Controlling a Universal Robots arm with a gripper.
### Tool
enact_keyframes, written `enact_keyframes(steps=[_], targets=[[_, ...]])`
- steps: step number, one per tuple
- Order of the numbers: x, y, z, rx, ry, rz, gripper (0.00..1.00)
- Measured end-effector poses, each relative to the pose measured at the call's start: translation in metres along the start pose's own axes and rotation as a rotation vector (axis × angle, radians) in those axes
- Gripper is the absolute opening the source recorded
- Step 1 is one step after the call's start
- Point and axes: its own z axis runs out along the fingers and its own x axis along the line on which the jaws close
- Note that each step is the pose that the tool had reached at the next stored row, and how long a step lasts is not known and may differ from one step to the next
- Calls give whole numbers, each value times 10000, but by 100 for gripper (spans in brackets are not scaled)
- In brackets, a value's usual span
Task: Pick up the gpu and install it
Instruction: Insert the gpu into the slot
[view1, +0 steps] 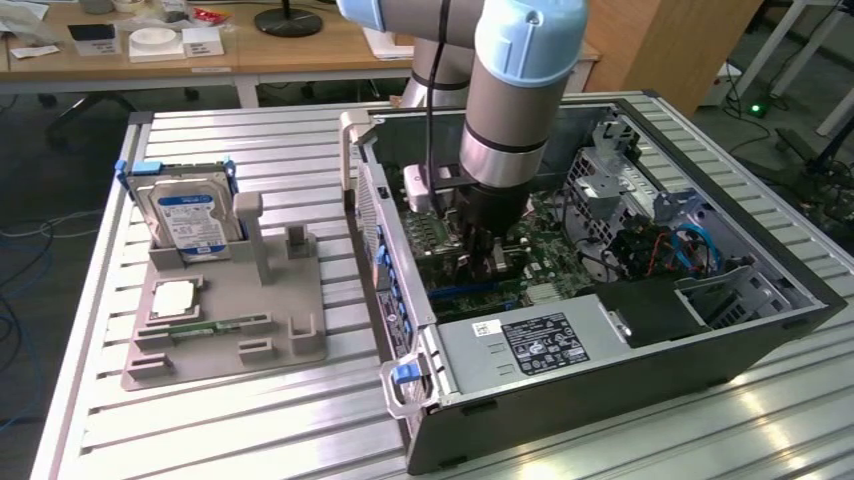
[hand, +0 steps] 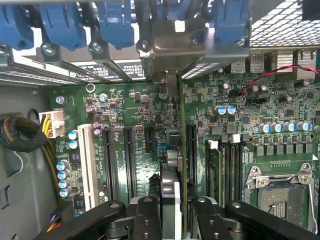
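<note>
While it stands on edge over the motherboard (hand: 150, 115), the gpu (hand: 181, 150) runs as a thin green-edged card from between the fingers (hand: 146, 220) up to its metal bracket (hand: 175, 42) at the rear slot openings of the case (view1: 747, 340). The gripper (hand: 176, 212) has its two black fingers opening at the card's sides, one on each face, letting the card go. The card's lower edge sits along a dark expansion slot (hand: 190, 150) beside it; whether it is seated in a slot I cannot tell.

In the exterior view the gripper (view1: 481, 262) reaches down into the open case, the arm (view1: 514, 120) rising above it. Blue latches (hand: 115, 22) line the rear of the case above the bracket. A white slot (hand: 88, 165) and the empty CPU socket (hand: 282, 192) flank the card on either side.

Outside the case, toward the exterior view's left, a grey holder (view1: 227, 310) on the slatted table (view1: 200, 430) carries a hard drive (view1: 190, 218) standing upright and a memory stick (view1: 214, 327) lying flat.
</note>
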Motion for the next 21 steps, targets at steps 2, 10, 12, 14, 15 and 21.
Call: enact_keyframes(steps=[2, 10, 12, 14, 15, 21], targets=[[3, -1, 4, 0, 0, -1, 28], [4, 0, 25, 0, 1, -2, 28], [4, 1, 30, 0, 0, -1, 28], [4, 1, 34, 0, 1, -1, 28], [4, 1, 37, -1, 1, -1, 28], [5, 2, 45, 0, 1, -1, 28]])
